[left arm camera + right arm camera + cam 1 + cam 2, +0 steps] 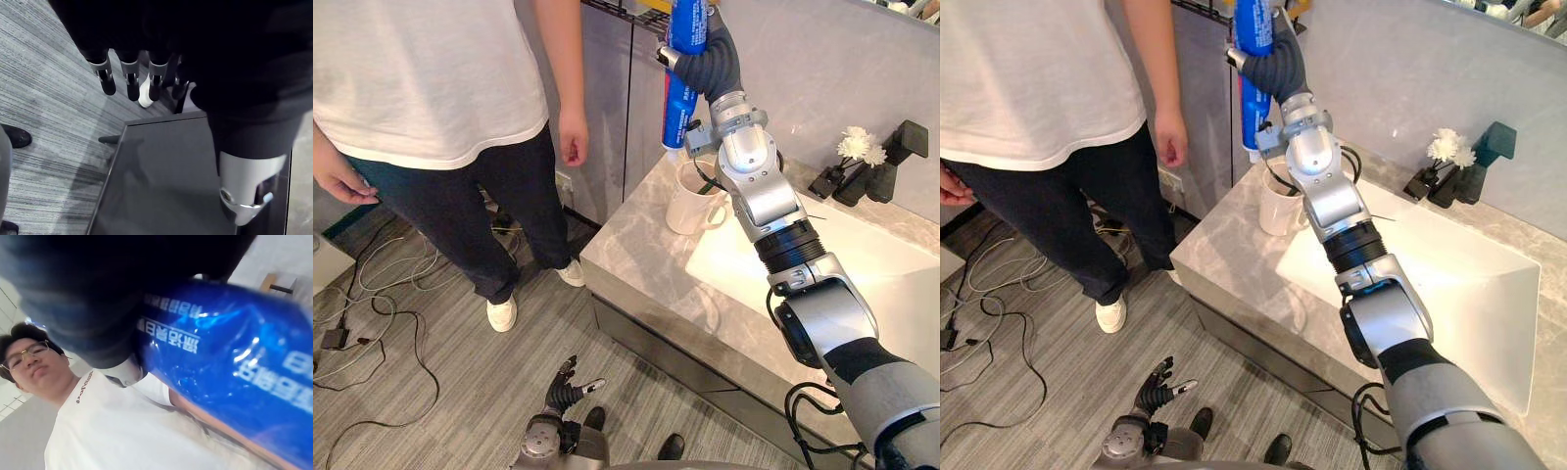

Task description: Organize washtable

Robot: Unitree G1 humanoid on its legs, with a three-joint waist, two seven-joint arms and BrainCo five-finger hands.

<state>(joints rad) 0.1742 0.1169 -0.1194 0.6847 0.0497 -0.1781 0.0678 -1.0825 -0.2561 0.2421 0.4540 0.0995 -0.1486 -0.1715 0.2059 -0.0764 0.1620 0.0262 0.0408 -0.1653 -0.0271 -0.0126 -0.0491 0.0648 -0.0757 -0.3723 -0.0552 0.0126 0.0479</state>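
The right hand [710,59] is raised high at the counter's left end, fingers curled tight round one blue toothpaste tube [678,108]. It holds the tube upright, and the tube's lower end hangs just above the rim of one white mug [687,208]. Whether the tube touches the mug cannot be told. In the right wrist view the tube's glossy blue wall lies right against the hand's dark cover.

The mug stands on the grey marble counter [636,264], just beside the white sink basin [862,264], with something dark and thin leaning inside it.

The left hand [570,387] hangs low over the striped grey floor [460,392], fingers straight and slack, holding nothing. Its own wrist view shows them in a loose row above the floor.

At the back of the counter stands one dark vase [876,181] of white flowers [860,147], well apart from the mug.

One person [431,88] stands to the left of the counter, in a white shirt, dark trousers and two white shoes, arms down and hands empty.
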